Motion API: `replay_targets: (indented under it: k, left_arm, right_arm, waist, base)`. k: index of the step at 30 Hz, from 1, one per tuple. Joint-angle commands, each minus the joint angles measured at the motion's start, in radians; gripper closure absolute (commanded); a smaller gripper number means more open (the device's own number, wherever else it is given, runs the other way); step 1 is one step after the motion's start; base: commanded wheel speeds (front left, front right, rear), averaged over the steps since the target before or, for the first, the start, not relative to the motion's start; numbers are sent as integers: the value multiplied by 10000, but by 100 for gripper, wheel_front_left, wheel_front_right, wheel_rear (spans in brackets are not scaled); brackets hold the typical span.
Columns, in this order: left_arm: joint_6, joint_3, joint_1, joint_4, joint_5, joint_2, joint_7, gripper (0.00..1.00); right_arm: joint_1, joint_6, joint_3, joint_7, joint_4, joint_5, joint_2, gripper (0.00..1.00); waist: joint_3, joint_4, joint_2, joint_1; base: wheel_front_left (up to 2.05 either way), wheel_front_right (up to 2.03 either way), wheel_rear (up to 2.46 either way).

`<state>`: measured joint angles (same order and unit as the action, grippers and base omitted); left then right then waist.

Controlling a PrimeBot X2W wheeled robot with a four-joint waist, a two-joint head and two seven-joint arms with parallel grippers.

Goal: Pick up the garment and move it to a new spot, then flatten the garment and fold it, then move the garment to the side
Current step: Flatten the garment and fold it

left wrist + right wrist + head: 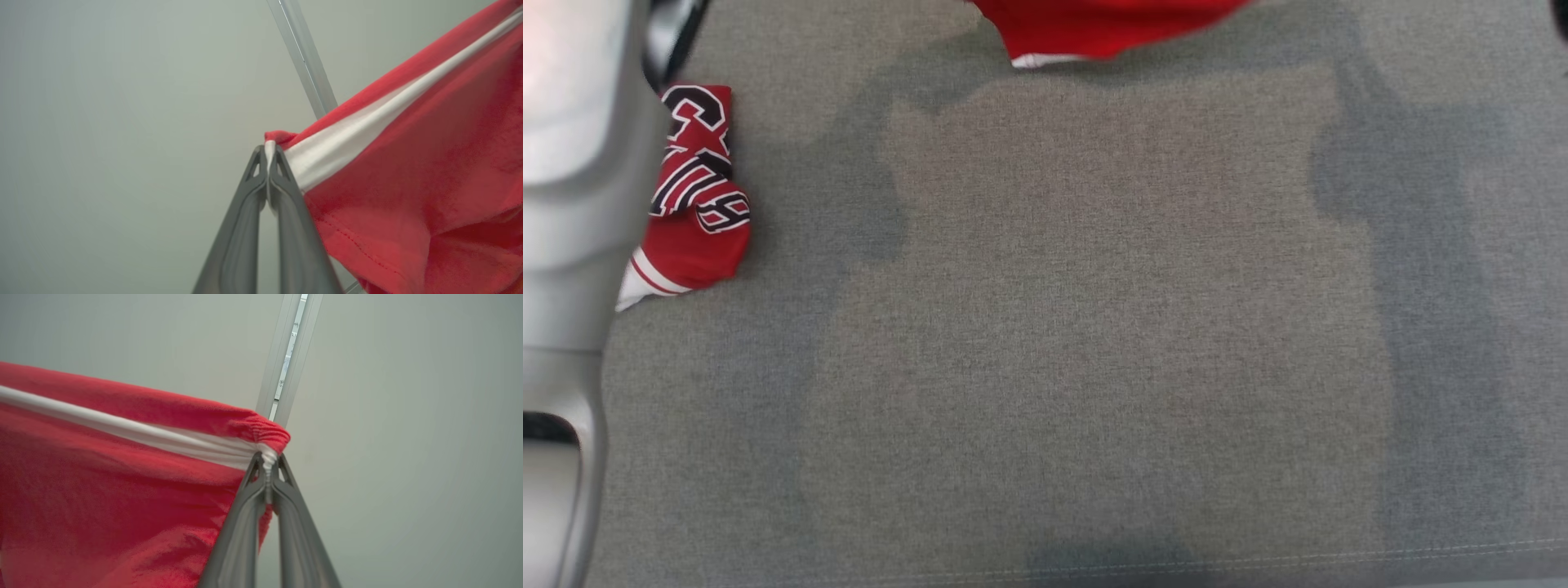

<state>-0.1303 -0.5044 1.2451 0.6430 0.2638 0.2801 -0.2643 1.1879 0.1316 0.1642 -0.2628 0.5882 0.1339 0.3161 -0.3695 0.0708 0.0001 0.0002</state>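
Note:
The garment (408, 175) is red cloth with a white stripe along its edge, and it is held up in the air. My left gripper (269, 149) is shut on one corner of that striped edge, the cloth hanging off to its right. At the other corner my right gripper (268, 459) is shut on the bunched white band, and the garment (102, 477) spreads to its left. In the head view only the garment's lower edge (1094, 28) dips in at the top centre, above the grey fabric surface (1094, 327).
A crumpled red bundle with black-and-white lettering (698, 196) lies on the grey surface at the far left, beside a pale robot arm (572, 204). An aluminium rail (288, 355) runs across the pale wall behind both grippers. The surface's seamed front edge (1258, 563) is near the bottom.

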Motion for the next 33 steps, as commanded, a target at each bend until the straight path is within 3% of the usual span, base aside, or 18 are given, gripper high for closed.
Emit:
replay_targets:
  k: [1,4,12,16,21,28,33]
  left_arm:
    - [6,-65,896,237,-206,189,-2,100]
    - [7,50,2189,275,-519,160,0,100]
    - [8,459,1013,216,-168,-4,3,100]
    - [12,979,-613,-33,83,-351,3,100]
    - [11,1486,-3080,-532,260,-895,-3,100]
    - [10,2203,-6241,-937,448,-1426,-3,100]
    - [9,2709,-7955,-1001,468,-1633,-3,100]
  right_arm:
    - [736,-17,-8,-31,263,-367,114,100]
    - [2007,-17,105,-31,779,-917,192,100]
    - [1587,-19,567,-29,1813,-581,213,100]
    - [408,-19,1053,-29,1695,40,217,100]
    - [-1828,-19,1569,-32,912,1240,556,100]
    - [-5110,-17,2534,-3,56,2575,887,100]
    - [-6658,-21,2572,-3,-227,2915,927,100]
  waist:
    - [-477,103,-1,-2]
    - [-569,200,-1,-2]
    - [-1710,268,-1,-2]
    - [-2152,232,-1,-2]
    - [-1888,73,-1,-2]
    - [-649,-132,-1,-2]
    - [367,-192,-1,-2]
  base:
    - [0,0,0]
    - [0,0,0]
    - [0,0,0]
    - [0,0,0]
    - [0,0,0]
    - [0,0,0]
    - [0,0,0]
